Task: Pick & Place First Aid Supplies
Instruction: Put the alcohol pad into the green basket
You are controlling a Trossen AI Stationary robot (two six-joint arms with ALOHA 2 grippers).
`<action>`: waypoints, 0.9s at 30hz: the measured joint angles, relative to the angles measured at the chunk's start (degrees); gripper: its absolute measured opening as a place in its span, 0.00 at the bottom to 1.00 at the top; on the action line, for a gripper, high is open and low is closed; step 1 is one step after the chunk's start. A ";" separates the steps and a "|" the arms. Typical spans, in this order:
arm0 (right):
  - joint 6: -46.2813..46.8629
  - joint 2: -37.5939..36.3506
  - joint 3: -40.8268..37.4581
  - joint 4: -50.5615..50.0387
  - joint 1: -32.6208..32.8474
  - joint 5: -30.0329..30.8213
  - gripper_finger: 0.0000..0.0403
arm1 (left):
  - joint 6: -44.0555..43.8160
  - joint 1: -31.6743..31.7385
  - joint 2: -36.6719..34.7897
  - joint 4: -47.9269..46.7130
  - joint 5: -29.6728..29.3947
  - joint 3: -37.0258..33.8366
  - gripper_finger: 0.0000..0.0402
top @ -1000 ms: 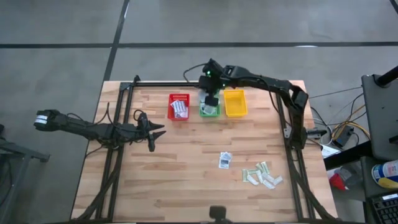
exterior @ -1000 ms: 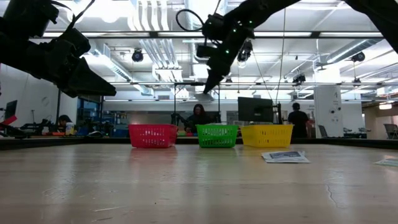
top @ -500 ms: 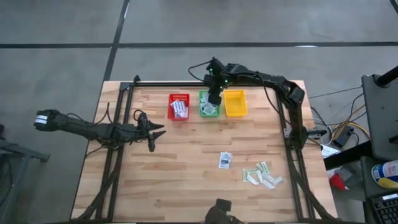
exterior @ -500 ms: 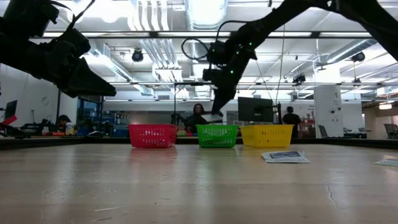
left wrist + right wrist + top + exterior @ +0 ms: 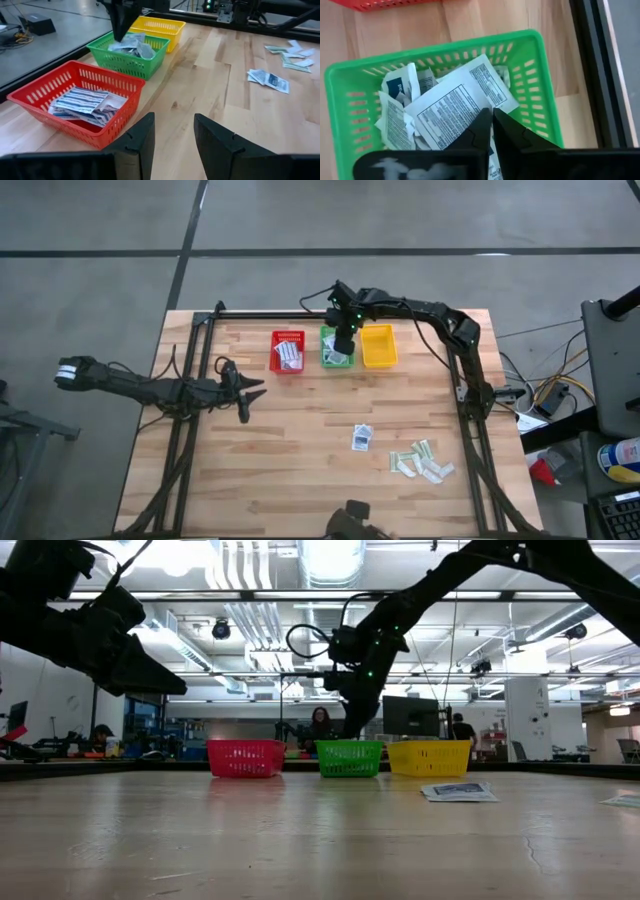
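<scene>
My right gripper (image 5: 492, 116) points steeply down into the green basket (image 5: 323, 350) at the table's far side and is shut on a white printed packet (image 5: 455, 107). Below it, more white and blue packets (image 5: 395, 115) lie in the basket. The red basket (image 5: 274, 352) to its left holds striped oblong packets (image 5: 85, 100). On the bare table lie small square white-blue packets (image 5: 361, 437) and pale strips (image 5: 422, 462). My left gripper (image 5: 172, 125) hovers open over the table's left part (image 5: 248, 392), touching nothing. My right gripper pinches the white packet at one edge (image 5: 482, 109) between its two fingertips. The fingers come from above, pointing steeply down. The packet spreads out below them, inside the green basket and over the other packets; whether it rests on them I cannot tell.
A yellow basket (image 5: 378, 347) stands right of the green one, the three in a row near the far edge. A dark frame rail (image 5: 300, 313) runs behind them. Bare wood lies between the baskets and the loose packets.
My right gripper has come down with the white packet from above the green basket to its rim, tipping and rolling a little on the way. Its fingers stay together on the packet.
</scene>
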 joint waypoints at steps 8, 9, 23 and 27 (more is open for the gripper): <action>-0.26 -0.04 0.00 -1.09 0.00 0.22 0.21 | 0.38 0.01 0.02 0.00 -0.45 0.00 0.33; -0.26 -0.04 0.00 -1.05 0.00 0.24 0.23 | 0.38 0.01 0.02 0.00 -0.47 0.00 0.33; 0.16 -0.20 9.18 -6.74 0.11 0.85 0.47 | 0.36 0.01 0.02 0.00 -0.45 0.00 0.33; -0.56 -0.24 15.22 -14.64 0.30 0.83 0.47 | 0.34 0.00 0.02 0.00 -0.42 0.00 0.33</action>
